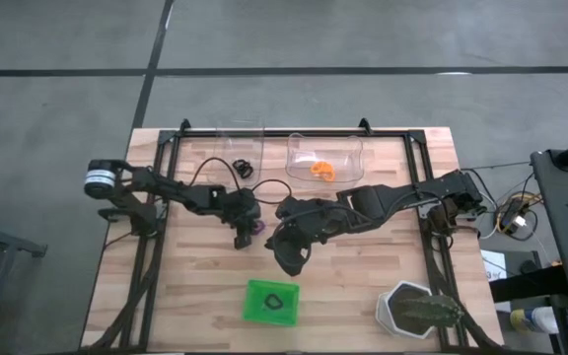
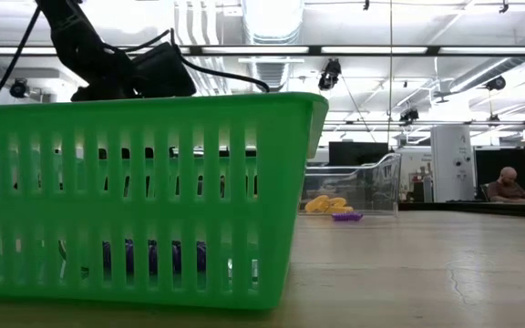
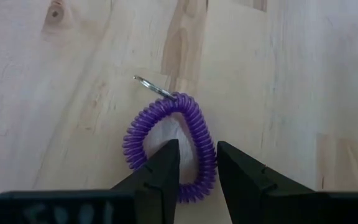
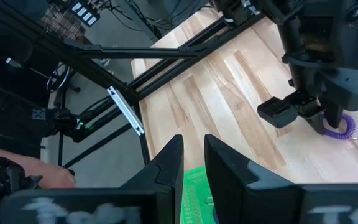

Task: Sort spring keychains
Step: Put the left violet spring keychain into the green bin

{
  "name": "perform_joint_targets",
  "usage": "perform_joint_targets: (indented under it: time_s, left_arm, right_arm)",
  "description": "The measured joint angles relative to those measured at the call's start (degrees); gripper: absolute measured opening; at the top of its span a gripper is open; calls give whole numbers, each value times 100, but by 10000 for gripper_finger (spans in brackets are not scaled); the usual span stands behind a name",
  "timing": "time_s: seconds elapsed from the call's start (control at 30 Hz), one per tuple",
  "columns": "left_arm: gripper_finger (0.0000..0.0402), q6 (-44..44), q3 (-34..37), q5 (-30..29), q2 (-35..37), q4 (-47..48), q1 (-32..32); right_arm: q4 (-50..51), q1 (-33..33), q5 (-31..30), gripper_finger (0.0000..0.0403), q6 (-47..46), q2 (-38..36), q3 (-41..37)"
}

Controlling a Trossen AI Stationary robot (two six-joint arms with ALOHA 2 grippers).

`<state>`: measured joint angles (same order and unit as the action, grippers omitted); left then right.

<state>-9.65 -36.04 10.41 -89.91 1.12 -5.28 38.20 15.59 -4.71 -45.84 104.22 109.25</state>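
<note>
A purple spring keychain with a small metal ring lies flat on the wood, also visible in the high view. My left gripper stands over it, part open around one side of its coil. My right gripper is shut and holds nothing. It hovers right of the left gripper, above the far side of the green tray. A black keychain lies in that tray. An orange keychain lies in a clear tray. Another black one lies in the left clear tray. My left gripper is about to grip the purple keychain by one side of its coil loop, opposite-ish to the metal ring. One finger is inside the loop and one outside, not yet pinching the strand. The fingers come from above, pointing down. The keychain lies on the table.
Two clear trays stand at the table's far edge. A second purple keychain lies in front of the clear tray in the low view. A hexagonal pot with a plant sits at the near right. A black frame rail borders the table.
</note>
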Motion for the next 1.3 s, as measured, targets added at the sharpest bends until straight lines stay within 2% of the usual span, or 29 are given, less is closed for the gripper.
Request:
perform_joint_targets:
  time_s: [0.17,0.3,0.4,0.5,0.67,1.07,1.3]
  left_arm:
    - [110,-81,5,187,-4,-217,135]
    - [104,198,5,-350,-73,-158,373]
    - [73,168,1,-495,-150,-81,423]
    - [22,-183,-1,-526,-116,-34,426]
    - [10,-540,-161,-526,54,159,424]
    - [2,-605,-1161,-366,1582,1191,544]
    - [1,-1032,-1394,-387,2404,1460,883]
  right_arm:
    - [0,0,-2,59,23,0,-2]
    - [0,0,-58,59,53,0,-2]
    - [0,0,-148,58,83,0,-2]
    - [0,-1,-151,57,86,0,-2]
    - [0,0,-151,57,87,0,-2]
    - [-109,-26,-149,56,221,-13,8]
    - [-83,-22,-131,56,708,-63,214]
